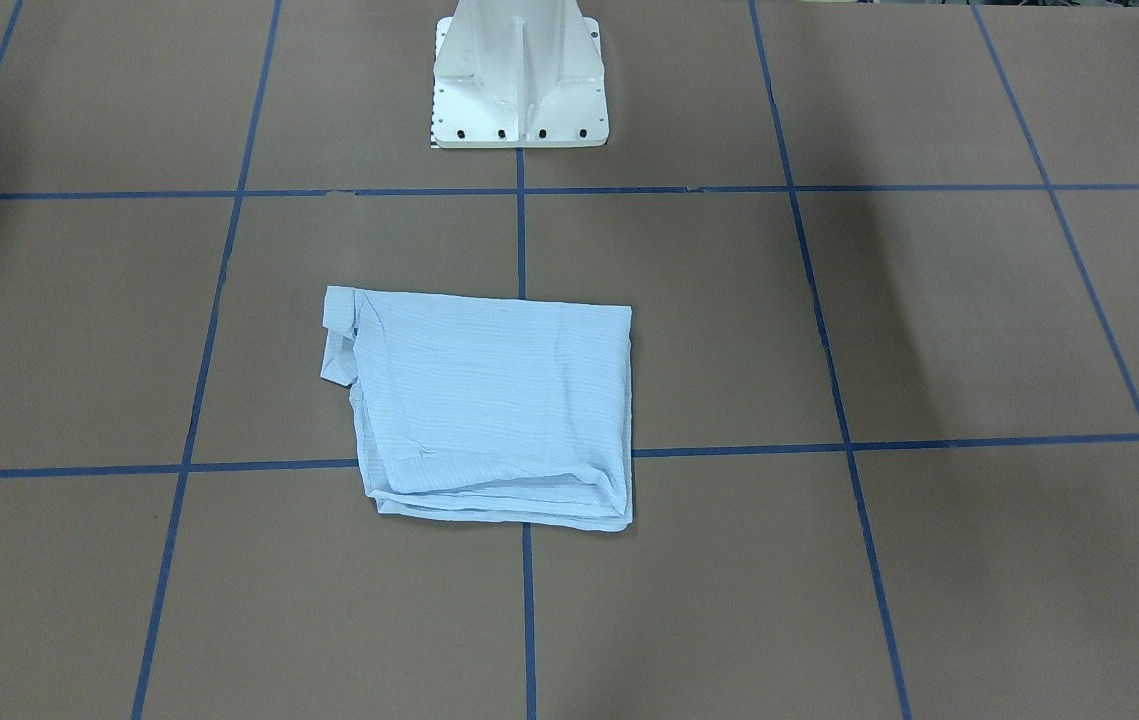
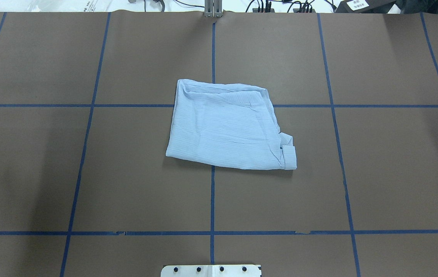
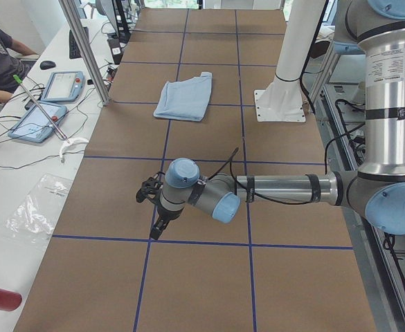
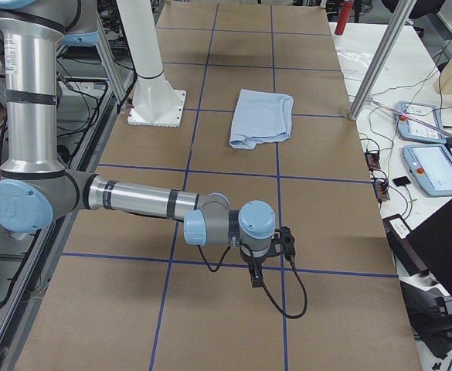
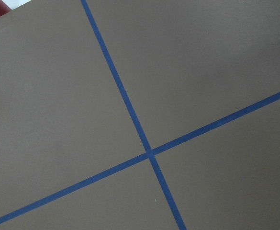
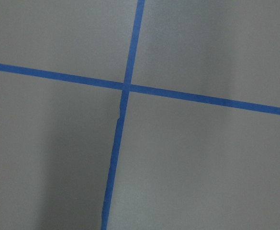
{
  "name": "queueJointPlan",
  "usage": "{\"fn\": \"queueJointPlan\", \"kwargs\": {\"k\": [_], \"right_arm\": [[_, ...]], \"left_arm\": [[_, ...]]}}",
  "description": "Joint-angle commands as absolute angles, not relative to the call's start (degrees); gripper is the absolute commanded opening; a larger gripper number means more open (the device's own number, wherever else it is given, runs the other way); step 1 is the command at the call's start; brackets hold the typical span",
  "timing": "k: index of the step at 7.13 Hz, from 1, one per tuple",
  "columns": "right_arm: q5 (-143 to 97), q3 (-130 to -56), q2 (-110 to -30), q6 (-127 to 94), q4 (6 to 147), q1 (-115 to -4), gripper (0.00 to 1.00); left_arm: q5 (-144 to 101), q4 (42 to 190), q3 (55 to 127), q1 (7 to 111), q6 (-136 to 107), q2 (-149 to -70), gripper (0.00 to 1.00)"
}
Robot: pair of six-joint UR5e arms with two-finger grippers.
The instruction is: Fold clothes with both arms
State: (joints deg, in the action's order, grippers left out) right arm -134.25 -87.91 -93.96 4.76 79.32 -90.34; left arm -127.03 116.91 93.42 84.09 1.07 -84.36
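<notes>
Shirt point(image 2: 226, 127) folded, well apart from left end effector point(image 3: 157, 227), right end effector point(image 4: 255, 276); cannot tell grip state.

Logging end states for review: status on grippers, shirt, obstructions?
Left gripper and right gripper toward opposite ends of table, open or shut unclear. Shirt folded mid-table, untouched. Nothing on or against it.

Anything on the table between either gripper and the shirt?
Nothing visible. The shirt lies folded mid-table. The left gripper and right gripper hang over opposite ends of the table, with only bare brown surface and blue tape lines between each and the shirt.
</notes>
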Motion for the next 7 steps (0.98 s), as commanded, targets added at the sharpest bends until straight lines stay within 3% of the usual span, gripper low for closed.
{"fn": "queueJointPlan", "kwargs": {"k": [1,3,7], "right_arm": [[-134.7,-92.0,-95.5,-6.9,79.5,-90.7,1.0],[-137.7,-95.4,-97.7,-10.5,80.2,-90.6,1.0],[-140.6,-95.4,-97.2,-10.5,83.4,-91.8,1.0]], "left_arm": [[-127.2,102.3,99.0,84.0,0.8,-85.9,1.0],[-127.8,95.1,101.0,84.1,1.7,-85.3,1.0],[-133.4,95.4,96.3,86.7,9.5,-84.8,1.0]]}}
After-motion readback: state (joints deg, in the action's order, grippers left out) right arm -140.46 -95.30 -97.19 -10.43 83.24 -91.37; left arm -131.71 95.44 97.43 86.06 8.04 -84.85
